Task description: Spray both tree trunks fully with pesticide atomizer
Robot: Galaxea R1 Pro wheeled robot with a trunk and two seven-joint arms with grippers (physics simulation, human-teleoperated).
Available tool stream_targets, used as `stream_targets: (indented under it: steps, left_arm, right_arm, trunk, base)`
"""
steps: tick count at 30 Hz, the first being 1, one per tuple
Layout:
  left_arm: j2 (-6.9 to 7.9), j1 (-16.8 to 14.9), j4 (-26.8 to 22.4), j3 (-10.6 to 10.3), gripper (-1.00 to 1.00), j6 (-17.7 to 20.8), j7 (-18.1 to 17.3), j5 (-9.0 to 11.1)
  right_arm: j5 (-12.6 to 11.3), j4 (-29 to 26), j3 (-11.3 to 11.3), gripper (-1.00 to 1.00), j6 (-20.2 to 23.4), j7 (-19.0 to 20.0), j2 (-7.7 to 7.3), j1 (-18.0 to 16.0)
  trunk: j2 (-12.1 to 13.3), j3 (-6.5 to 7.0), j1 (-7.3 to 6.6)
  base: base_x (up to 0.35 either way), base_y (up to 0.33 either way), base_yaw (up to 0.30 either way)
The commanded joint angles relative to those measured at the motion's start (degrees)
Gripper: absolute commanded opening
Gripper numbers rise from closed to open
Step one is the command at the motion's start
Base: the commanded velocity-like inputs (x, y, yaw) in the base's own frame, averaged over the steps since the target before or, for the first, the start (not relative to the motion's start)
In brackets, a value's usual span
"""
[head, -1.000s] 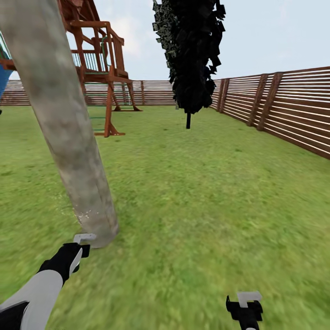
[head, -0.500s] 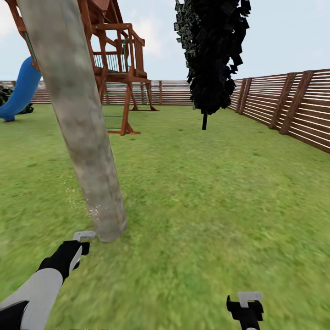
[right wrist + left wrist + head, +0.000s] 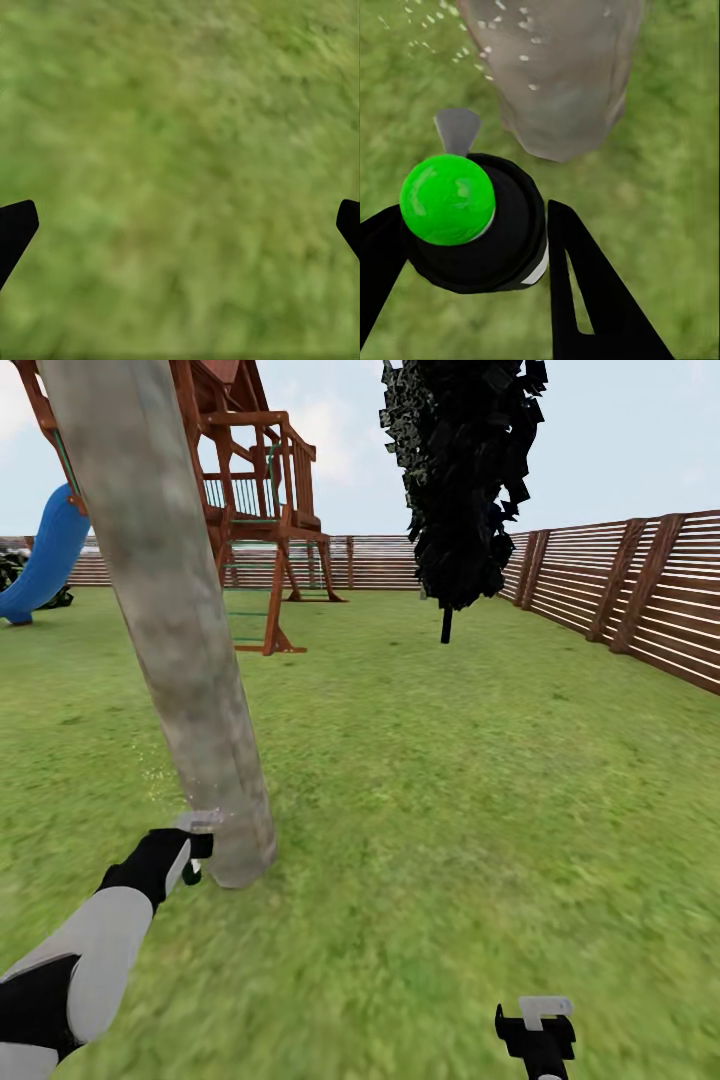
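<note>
atomizer [image 3: 472,225]: clamped between my left gripper's fingers [image 3: 585,300], dark body seen end-on with a bright green round cap toward the wrist camera. Grey nozzle tab sticks out toward the trunk, so the spray axis is aimed at the bark, not the grass.
left gripper [image 3: 195,850]: closed on the bottle, held right beside the foot of the trunk. In the head view a dark green bit of the bottle hangs under the fingers. Kept low because the base section is what I'm covering.
tree trunk [image 3: 175,620]: pale grey-brown column, leaning in the head view, rooted in the lawn just ahead of my left arm. Close enough that droplets should land, not drift.
pesticide [image 3: 521,49]: whitish specks on the lower bark, some in the air to one side over the grass. Coverage looks sparse; I judge the upper trunk still needs passes.
right gripper [image 3: 535,1025]: fingers spread wide, holding nothing; its wrist camera looks down at bare lawn. Parked low and well clear of the spraying.
lawn [image 3: 450,780]: open grass all round.
near-black tree [image 3: 460,480]: far back by the slatted fence [image 3: 640,590]; not being sprayed now.
play frame [image 3: 260,510]: behind the trunk, with a blue slide [image 3: 45,560]; irrelevant.
</note>
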Motion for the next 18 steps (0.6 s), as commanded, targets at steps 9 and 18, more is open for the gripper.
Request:
stream_targets:
  steps: [9, 18]
  left_arm:
    - [4.27, 0.3, -1.0, 0.3, -1.00, 0.7, -0.2, -0.7]
    - [0.05, 0.1, -3.4, 0.4, -1.00, 0.7, 0.0, -0.6]
  right_arm:
    - [0.5, 0.1, -0.4, 1.00, -0.2, -0.3, 0.00, 0.0]
    - [0.5, 0.1, -0.4, 1.00, -0.2, -0.3, 0.00, 0.0]
  trunk:
    - [0.0, -0.05, -0.01]
    - [0.0, -0.05, -0.01]
  base:
    - [0.000, 0.000, 0.029]
    - [0.073, -0.180, 0.079]
